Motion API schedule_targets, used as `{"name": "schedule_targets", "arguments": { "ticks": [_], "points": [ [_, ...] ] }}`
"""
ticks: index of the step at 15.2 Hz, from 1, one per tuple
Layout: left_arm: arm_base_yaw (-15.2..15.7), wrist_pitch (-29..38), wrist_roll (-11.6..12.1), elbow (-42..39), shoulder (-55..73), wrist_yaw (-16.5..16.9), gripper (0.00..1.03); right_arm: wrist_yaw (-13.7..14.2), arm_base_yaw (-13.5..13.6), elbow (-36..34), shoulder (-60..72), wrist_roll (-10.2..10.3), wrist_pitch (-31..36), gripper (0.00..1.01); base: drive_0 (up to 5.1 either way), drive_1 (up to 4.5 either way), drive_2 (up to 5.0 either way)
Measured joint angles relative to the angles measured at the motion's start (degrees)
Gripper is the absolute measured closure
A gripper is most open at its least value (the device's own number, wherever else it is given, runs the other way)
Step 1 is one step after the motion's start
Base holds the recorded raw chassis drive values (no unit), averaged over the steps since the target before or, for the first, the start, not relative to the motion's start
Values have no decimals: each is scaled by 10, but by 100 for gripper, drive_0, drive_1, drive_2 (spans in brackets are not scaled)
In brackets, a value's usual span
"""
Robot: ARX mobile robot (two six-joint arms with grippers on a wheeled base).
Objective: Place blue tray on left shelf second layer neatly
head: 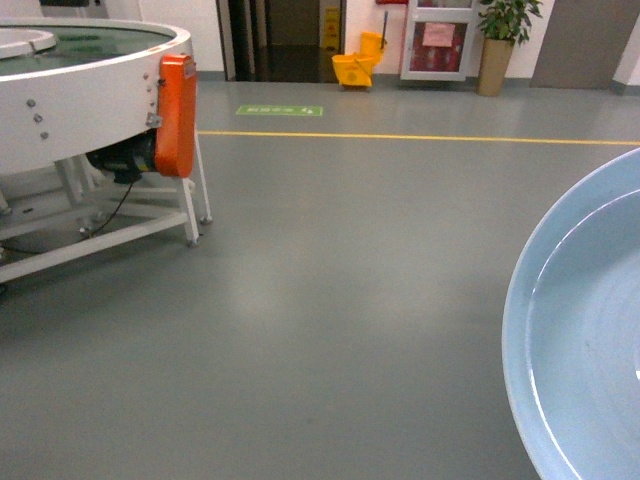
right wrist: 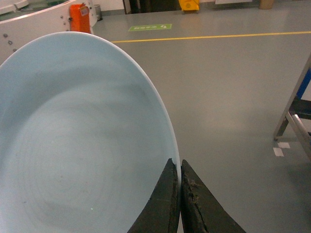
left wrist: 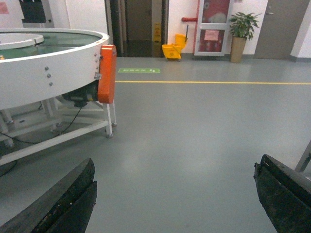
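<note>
Blue tray (right wrist: pixel 82 141), round, glossy, rim pinched between right jaws.

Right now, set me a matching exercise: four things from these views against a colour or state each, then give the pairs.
Things:
1. blue tray
2. left pincer
3. mop bucket
4. guard on the conveyor table

Colour or state:
A. orange
B. open, holding nothing
C. clamped at its rim by the right pincer
D. yellow

Pairs: 1-C, 2-B, 3-D, 4-A

left tool (left wrist: pixel 175 201): jaws wide apart, nothing between | right tool (right wrist: pixel 180 194): pinched on blue tray (right wrist: pixel 82 141) rim
</note>
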Motion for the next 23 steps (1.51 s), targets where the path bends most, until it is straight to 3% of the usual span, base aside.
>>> {"name": "schedule_targets", "arguments": {
  "ticks": [17,23],
  "points": [
    [0,-2,0,0,0,0,5,0,0,0,4,0,-3,99,-170,255,-596],
    [0,1,0,0,0,0,5,0,0,-1,0,0,0,99,-160,-160,-160]
  ]
}}
